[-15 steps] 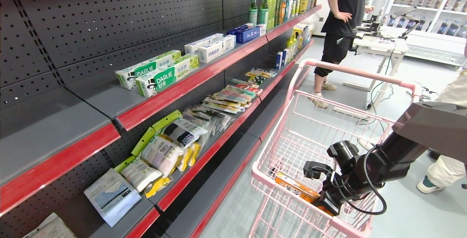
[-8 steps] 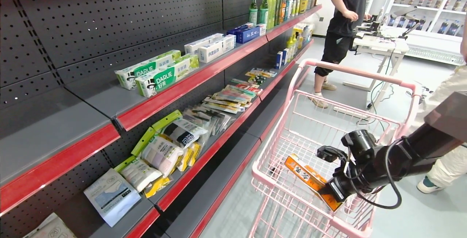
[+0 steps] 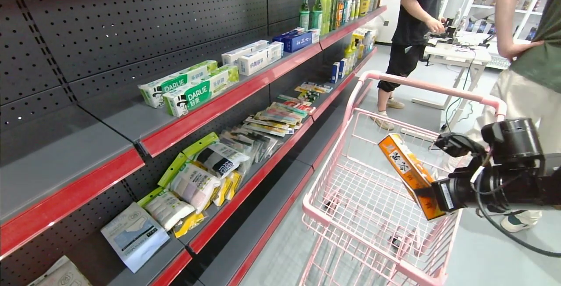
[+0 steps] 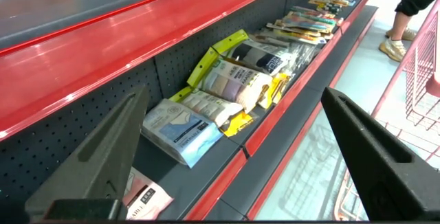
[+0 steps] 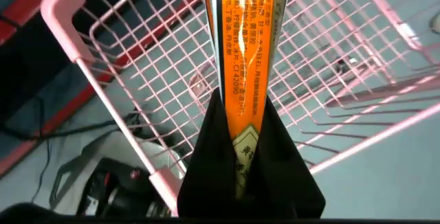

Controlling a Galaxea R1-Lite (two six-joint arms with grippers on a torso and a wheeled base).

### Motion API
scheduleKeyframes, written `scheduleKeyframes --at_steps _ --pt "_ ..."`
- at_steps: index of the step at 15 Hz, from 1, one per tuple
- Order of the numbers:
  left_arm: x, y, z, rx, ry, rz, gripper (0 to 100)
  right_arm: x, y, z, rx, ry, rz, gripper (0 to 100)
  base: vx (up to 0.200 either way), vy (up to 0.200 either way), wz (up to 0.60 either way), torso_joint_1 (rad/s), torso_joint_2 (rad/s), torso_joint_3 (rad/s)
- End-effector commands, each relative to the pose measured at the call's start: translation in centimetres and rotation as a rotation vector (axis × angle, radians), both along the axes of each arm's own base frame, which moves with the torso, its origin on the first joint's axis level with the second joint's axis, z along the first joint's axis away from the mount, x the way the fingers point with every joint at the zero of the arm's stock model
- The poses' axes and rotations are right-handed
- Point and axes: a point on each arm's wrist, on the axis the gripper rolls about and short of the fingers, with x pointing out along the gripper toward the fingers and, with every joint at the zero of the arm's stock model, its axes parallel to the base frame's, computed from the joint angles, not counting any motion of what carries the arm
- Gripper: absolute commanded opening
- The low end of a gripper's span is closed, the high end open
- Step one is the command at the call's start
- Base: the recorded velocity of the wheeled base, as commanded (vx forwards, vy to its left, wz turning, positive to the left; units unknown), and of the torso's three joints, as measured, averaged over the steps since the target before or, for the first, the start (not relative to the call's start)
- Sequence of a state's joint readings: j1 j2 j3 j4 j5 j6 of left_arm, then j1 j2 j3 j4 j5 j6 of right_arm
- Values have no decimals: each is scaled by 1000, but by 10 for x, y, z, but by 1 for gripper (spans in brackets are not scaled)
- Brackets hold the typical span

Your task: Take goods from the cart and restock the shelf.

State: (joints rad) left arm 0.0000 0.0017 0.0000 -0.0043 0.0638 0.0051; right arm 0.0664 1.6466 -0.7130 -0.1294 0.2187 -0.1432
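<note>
Pincer over end of orange box

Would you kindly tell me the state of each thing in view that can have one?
cart: upright, beside the shelf.
orange box: gripped at its lower end, tilted, raised over the cart.
right claw: shut on the orange box.
left claw: open, empty.
green toothpaste boxes: lying flat on the shelf.
bottles: standing upright.
pouches: overlapping in a row.
</note>
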Motion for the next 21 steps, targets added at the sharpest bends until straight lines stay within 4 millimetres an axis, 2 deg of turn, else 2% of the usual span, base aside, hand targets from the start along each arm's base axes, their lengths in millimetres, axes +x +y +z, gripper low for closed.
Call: scheduleKeyframes --at_steps 1,2,3,6,9,21 --pt "0 0 0 -1 1 1 100 -45 -5 46 29 -178 -109 0 0 0 0 0 0 0" --pt "0 0 0 -1 1 1 100 -54 -6 51 18 -204 -126 0 0 0 0 0 0 0" --pt "0 0 0 -1 1 1 100 -70 -8 54 -9 -237 -147 0 0 0 0 0 0 0" --pt "0 0 0 1 1 1 100 -101 -12 49 -43 -237 -184 0 0 0 0 0 0 0" --pt "0 0 0 1 1 1 100 -118 -13 44 -43 -252 -185 0 0 0 0 86 -207 -122" --pt "0 0 0 1 1 1 100 -121 -14 43 -81 -256 -180 0 0 0 0 205 -493 -287"
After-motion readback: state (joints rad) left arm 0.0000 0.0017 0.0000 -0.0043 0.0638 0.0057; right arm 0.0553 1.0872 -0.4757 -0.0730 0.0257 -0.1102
